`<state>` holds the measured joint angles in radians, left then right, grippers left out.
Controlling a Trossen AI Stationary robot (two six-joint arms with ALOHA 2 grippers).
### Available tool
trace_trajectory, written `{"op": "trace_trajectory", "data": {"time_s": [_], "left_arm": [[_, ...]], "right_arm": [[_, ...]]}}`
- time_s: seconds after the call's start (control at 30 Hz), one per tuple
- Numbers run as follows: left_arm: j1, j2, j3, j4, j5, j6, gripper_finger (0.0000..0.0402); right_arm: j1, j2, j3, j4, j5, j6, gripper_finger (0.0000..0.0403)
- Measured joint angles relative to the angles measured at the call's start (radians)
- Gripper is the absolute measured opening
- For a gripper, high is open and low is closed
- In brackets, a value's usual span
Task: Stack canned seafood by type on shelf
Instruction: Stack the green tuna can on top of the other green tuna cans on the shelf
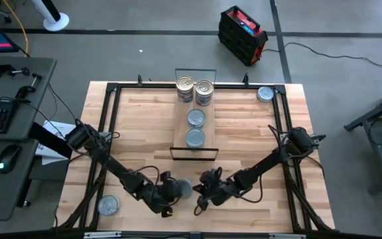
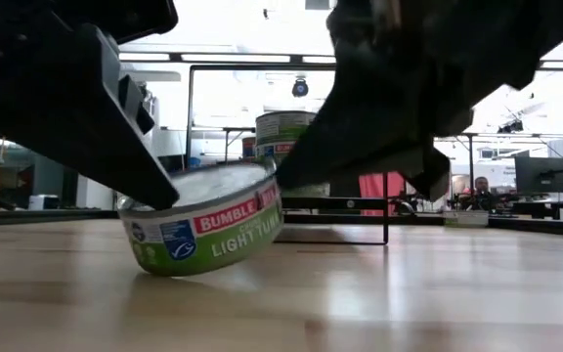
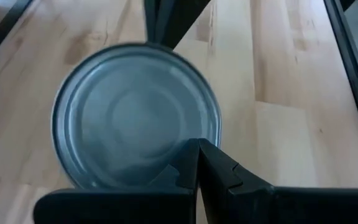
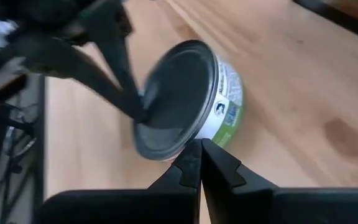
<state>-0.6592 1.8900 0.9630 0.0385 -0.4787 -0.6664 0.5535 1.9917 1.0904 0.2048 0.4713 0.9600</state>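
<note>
A flat round tin of canned seafood [image 2: 203, 230], with a green and white label and a pale blue-grey top [image 3: 135, 115], stands tilted near the table's front edge. Its left lower edge [image 2: 159, 269] rests on the wood and its right side is raised. My left gripper [image 3: 197, 149] is shut at the tin's left, my right gripper [image 4: 201, 149] shut at its right. The shelf [image 1: 207, 133] lies in the table's middle. It bears two stacks of gold-lidded tins [image 1: 195, 86] at its far end and two blue-grey-topped tins [image 1: 195, 127] nearer. My left gripper presses its shut fingertips onto the tin's top face beside the left rim [image 3: 179, 155]. It comes slanting down from the table's left. My right gripper sets its shut fingertips against the tin's right rim [image 4: 191, 138], where top meets side wall, slanting down from the table's right. That side stands off the table.
One loose tin [image 1: 109, 204] lies at the table's near left corner and another [image 1: 265, 94] at the far right. Black frame bars [image 1: 115, 113] run along the table's sides. Bare wood [image 1: 244, 133] lies between the shelf and the right bar.
</note>
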Motion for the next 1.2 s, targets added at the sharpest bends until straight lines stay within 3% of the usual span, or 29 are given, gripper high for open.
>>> {"op": "trace_trajectory", "data": {"time_s": [0.4, 0.6, 1.2], "left_arm": [[-0.021, 0.041, -0.005, 0.017, 0.004, -0.064, 0.0000], [-0.038, 0.094, -0.002, 0.112, 0.013, -0.110, 0.0000], [-0.046, 0.061, -0.003, 0.116, 0.040, -0.119, 0.0000]], "right_arm": [[0.058, -0.003, 0.003, 0.136, 0.026, -0.026, 0.0000], [0.062, -0.003, 0.003, 0.146, 0.031, -0.024, 0.0000], [0.103, -0.076, 0.002, 0.135, 0.034, -0.149, 0.0000]]}}
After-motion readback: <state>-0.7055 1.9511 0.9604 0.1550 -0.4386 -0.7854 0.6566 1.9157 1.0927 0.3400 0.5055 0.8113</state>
